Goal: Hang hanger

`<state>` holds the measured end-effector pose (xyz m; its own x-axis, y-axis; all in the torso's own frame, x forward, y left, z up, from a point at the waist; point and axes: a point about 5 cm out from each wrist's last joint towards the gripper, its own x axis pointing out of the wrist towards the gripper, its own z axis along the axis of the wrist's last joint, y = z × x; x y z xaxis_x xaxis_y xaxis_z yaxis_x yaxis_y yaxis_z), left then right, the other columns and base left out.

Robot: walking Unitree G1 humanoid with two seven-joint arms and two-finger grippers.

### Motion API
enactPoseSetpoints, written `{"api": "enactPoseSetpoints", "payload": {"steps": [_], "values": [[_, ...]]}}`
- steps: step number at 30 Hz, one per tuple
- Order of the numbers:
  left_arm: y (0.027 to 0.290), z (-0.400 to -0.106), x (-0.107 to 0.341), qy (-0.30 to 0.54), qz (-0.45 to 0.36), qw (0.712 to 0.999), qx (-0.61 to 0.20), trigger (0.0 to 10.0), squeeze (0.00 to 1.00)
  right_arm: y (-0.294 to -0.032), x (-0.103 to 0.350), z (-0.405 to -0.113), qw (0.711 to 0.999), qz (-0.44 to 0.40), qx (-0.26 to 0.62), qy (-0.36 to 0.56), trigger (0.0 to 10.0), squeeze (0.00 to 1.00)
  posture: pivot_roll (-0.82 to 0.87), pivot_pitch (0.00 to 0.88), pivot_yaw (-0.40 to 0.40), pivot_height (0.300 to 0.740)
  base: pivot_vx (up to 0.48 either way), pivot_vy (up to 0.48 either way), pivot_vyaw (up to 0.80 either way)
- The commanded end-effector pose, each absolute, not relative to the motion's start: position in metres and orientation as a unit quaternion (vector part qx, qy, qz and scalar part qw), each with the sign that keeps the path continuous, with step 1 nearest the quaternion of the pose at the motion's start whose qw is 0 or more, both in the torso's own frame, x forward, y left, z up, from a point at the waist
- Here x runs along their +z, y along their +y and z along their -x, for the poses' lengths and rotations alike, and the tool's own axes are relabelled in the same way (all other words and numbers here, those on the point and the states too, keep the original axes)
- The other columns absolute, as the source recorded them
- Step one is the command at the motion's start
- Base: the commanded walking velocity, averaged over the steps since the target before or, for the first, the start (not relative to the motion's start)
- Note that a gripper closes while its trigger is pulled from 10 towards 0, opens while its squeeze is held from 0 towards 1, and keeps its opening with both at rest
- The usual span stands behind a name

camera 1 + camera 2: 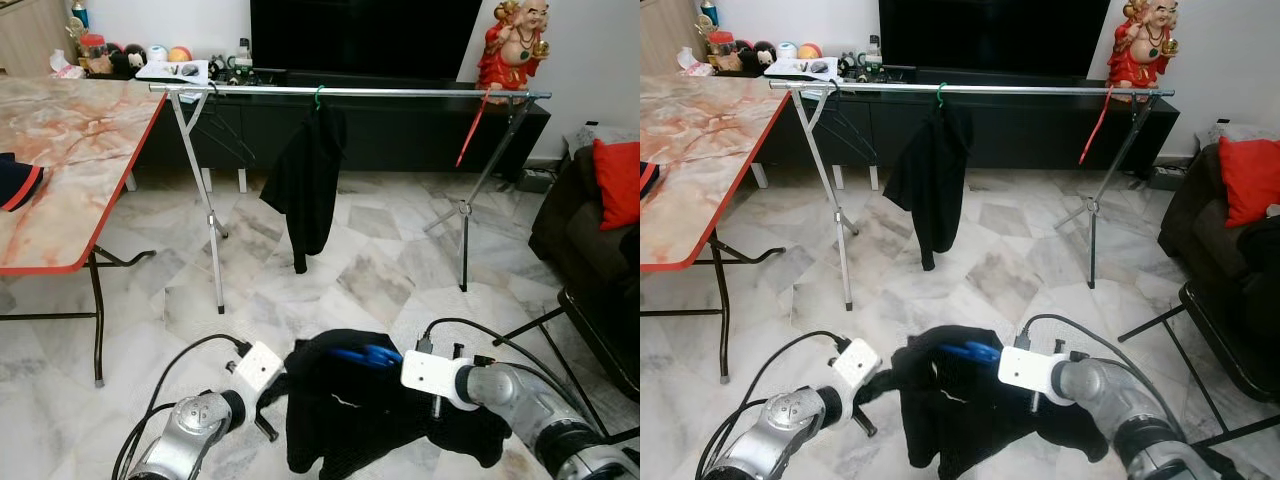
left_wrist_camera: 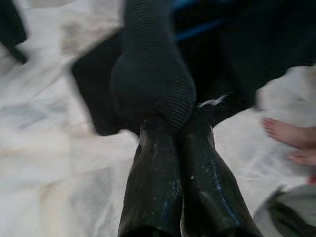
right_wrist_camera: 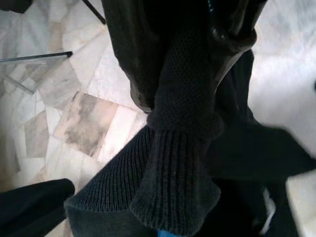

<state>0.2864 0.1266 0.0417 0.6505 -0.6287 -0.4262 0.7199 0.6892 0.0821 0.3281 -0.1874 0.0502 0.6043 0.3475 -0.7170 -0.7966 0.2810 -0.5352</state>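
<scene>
A long metal drying rail [image 1: 400,92] on crossed legs stood across the marble floor [image 1: 380,270], in front of a dark TV cabinet [image 1: 400,130], with a marble-patterned table [image 1: 60,150] on the robot's left and a dark sofa with a red cushion [image 1: 618,180] on its right. One black garment [image 1: 305,180] already hung from the rail on a green hook, and a red hanger [image 1: 472,130] dangled near the rail's right end, so part of the rail was in use. The piece in hand, a black knitted sweater [image 1: 370,410] on a blue hanger [image 1: 365,355], was held low between the two arms, well short of the rail and well below it. The left gripper [image 2: 175,128] was closed tight on a ribbed fold of the sweater, its fingers pressed together around the knit. The right gripper [image 3: 197,64] appeared clamped on another bunch of the same knit, a ribbed cuff hanging beneath it. Bare toes of a person [image 2: 291,140] showed on the floor beside the cloth. By my reading, the pick-up was done; the walk to the rail, the lift, and hooking the hanger over the bar all remained.
</scene>
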Motion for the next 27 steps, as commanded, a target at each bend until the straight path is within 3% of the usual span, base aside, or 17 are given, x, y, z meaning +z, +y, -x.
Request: {"api": "enactPoseSetpoints", "payload": {"steps": [1,4,11,15,17,19,20,21,25,26,27], "values": [[0.121,-0.285,0.050,0.175,-0.125,0.892,-0.398,0.0,0.00,-0.187,0.060,-0.337,0.792,0.447,0.349,0.226,0.0,0.00,0.14,0.068,-0.078,0.740,0.000,0.000,0.00],[0.107,-0.284,0.071,0.142,-0.114,0.879,-0.440,0.0,0.00,-0.170,0.058,-0.336,0.808,0.407,0.367,0.216,0.0,0.00,0.14,0.067,-0.078,0.740,0.000,0.000,0.00],[0.087,-0.275,0.092,0.114,-0.101,0.854,-0.498,0.0,0.00,-0.173,0.052,-0.336,0.806,0.420,0.344,0.236,0.0,0.00,0.15,0.066,-0.082,0.740,0.000,0.000,0.00],[0.082,-0.266,0.095,0.123,-0.095,0.837,-0.525,0.4,0.00,-0.172,0.055,-0.338,0.820,0.400,0.338,0.230,0.0,0.00,0.15,0.066,-0.081,0.740,0.000,0.000,0.00],[0.085,-0.262,0.096,0.135,-0.087,0.829,-0.536,4.2,0.00,-0.169,0.059,-0.341,0.834,0.380,0.333,0.221,0.0,0.00,0.15,0.065,-0.081,0.740,0.000,0.000,0.00],[0.086,-0.260,0.097,0.139,-0.086,0.825,-0.542,4.2,0.00,-0.169,0.061,-0.342,0.838,0.376,0.329,0.218,0.0,0.00,0.15,0.065,-0.081,0.740,0.000,0.000,0.00],[0.087,-0.253,0.100,0.141,-0.091,0.808,-0.565,8.1,0.00,-0.169,0.063,-0.344,0.844,0.374,0.322,0.211,0.0,0.00,0.15,0.065,-0.081,0.740,0.000,0.000,0.00],[0.087,-0.251,0.102,0.141,-0.092,0.801,-0.574,10.0,0.00,-0.168,0.065,-0.345,0.847,0.371,0.319,0.208,0.0,0.00,0.15,0.062,-0.083,0.740,0.000,0.000,0.00],[0.085,-0.242,0.106,0.153,-0.090,0.778,-0.603,10.0,0.01,-0.157,0.076,-0.352,0.877,0.311,0.319,0.181,0.0,0.00,0.16,0.061,-0.081,0.740,0.000,0.000,0.00],[0.084,-0.242,0.105,0.154,-0.089,0.778,-0.602,10.0,0.25,-0.155,0.077,-0.352,0.879,0.303,0.322,0.177,0.0,0.00,0.16,0.060,-0.081,0.740,0.000,0.000,0.00],[0.084,-0.242,0.105,0.158,-0.090,0.776,-0.604,10.0,0.77,-0.152,0.079,-0.353,0.881,0.294,0.328,0.171,0.0,0.00,0.16,0.060,-0.081,0.740,0.000,0.000,0.00]]}}
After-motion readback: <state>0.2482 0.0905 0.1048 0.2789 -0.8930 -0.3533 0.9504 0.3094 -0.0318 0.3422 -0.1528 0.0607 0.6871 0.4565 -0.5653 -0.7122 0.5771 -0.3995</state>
